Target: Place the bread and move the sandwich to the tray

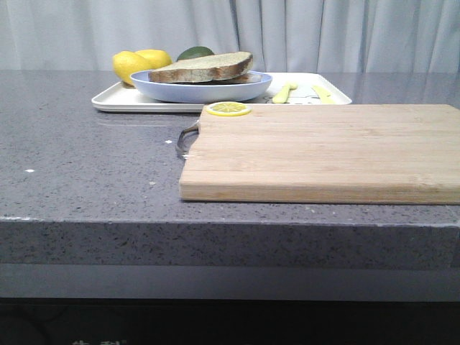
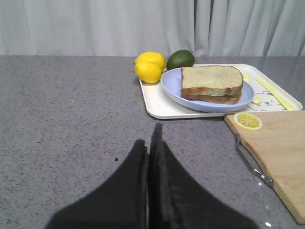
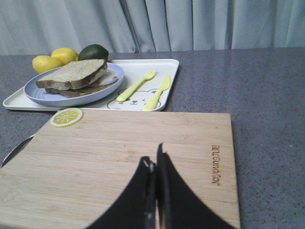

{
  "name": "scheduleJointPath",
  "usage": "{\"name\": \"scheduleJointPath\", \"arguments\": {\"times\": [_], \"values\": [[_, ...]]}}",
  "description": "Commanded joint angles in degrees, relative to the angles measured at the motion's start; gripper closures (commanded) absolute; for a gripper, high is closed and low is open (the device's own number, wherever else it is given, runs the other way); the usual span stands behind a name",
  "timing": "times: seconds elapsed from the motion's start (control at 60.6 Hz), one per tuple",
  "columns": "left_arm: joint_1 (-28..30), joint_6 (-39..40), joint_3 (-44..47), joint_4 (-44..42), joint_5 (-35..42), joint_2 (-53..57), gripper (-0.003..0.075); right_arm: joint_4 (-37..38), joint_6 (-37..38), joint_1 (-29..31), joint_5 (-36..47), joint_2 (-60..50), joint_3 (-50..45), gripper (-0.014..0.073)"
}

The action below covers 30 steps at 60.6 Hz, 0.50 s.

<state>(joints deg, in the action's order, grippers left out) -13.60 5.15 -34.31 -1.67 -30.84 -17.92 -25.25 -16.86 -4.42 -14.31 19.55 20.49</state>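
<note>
Left gripper (image 2: 151,143): fingers pressed together, holding nothing, over bare grey table (image 2: 71,124). Right gripper (image 3: 155,164): fingers pressed together too, holding nothing, over the wooden cutting board (image 3: 124,157).

Around: a lemon slice (image 3: 66,117) lies on the board's far corner, beside the tray. The board's metal handle (image 2: 252,164) sticks out toward the left arm's side. Two lemons (image 2: 150,67) and a dark green fruit (image 2: 180,59) sit at the tray's far left corner. A yellow fork (image 3: 137,85) and knife (image 3: 158,91) lie on the tray's right part.

Sandwich (image 2: 211,84): top bread slice (image 3: 72,74) stacked over the lower slice, on the blue plate (image 2: 174,86). Plate sits on the white tray (image 1: 115,100). Both grippers are well apart from it; nothing lies between the left fingers and the tray, while the board lies between the right fingers and the tray.
</note>
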Motion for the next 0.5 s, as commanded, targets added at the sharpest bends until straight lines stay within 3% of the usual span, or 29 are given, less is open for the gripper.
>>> {"name": "scheduleJointPath", "arguments": {"times": [0.0, 0.248, 0.479], "values": [[2.94, 0.65, 1.74, 0.56, 8.82, 1.43, 0.0741, -0.46, -0.32, -0.06, 4.18, 0.56, 1.52, 0.0663], [12.64, 0.65, 13.41, 2.71, 13.81, 12.11, 0.0741, -0.46, -0.32, -0.06, 4.18, 0.56, 1.52, 0.0663], [15.78, 0.65, 19.86, 2.71, 14.25, 19.18, 0.0741, -0.46, -0.32, -0.06, 4.18, 0.56, 1.52, 0.0663]]}}
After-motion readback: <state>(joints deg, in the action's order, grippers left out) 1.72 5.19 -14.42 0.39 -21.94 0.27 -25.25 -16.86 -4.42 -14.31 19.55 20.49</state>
